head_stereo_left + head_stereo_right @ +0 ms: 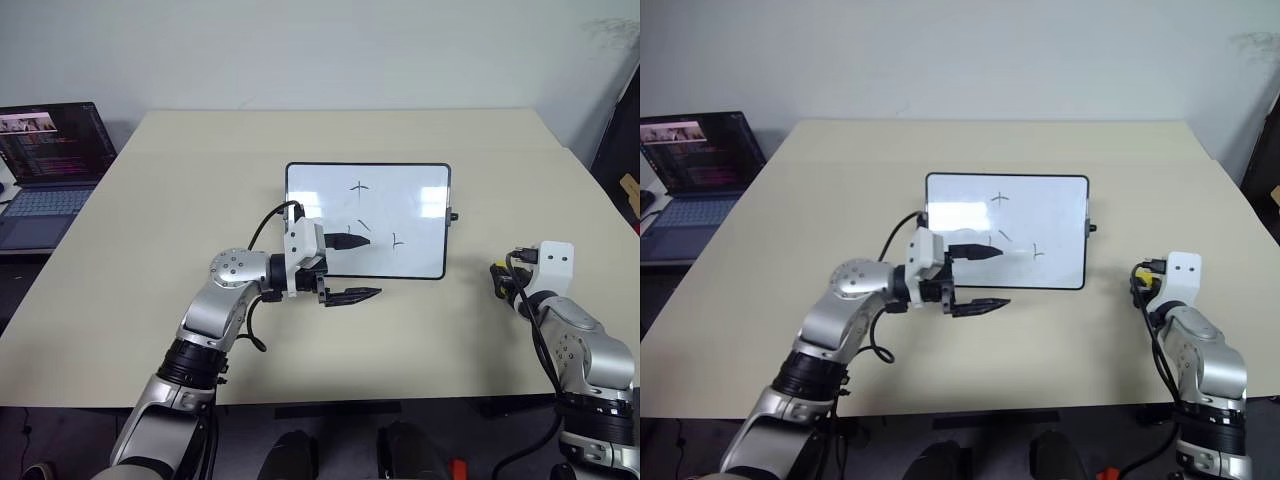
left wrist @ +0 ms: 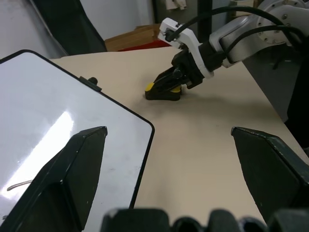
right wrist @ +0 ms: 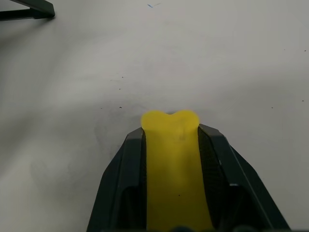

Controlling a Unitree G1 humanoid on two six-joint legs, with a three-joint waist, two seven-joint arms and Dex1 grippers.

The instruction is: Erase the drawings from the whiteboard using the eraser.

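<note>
Eraser (image 3: 172,159) is pinched between the right hand's (image 2: 166,89) two black fingers, yellow tip squashed and bulging out past them. It sits low on the tabletop (image 1: 150,200), well off to the right of the whiteboard (image 1: 420,195), near the table's right edge. So grip looks made; the lift and carry are not yet done.

Whiteboard lies flat mid-table, long side across. The drawings (image 1: 359,187) are intact: a cross near the top middle, short angled strokes lower down toward the right. Laptop (image 1: 45,165) is far left, out of the way.

Right arm: forearm comes in from the lower right, hand pointing forward and tipped slightly down, fingertips at the table surface.

Left hand (image 1: 350,268) is spread wide, nothing in it. It points sideways to the right, level, one finger over the board's lower left area, the other just off the near edge. Elbow bent, forearm crossing in front of the torso.

For the step in hand, my read:
- Lift straight up before travelling, so the soft block doesn't drag or twist in the grip.
- Come in over the board's right short side, clear of the small black knob (image 1: 453,216).
- Land the yellow face flat on the strokes; edge contact will skip.
- Left hand could press the frame down if the board slides.
</note>
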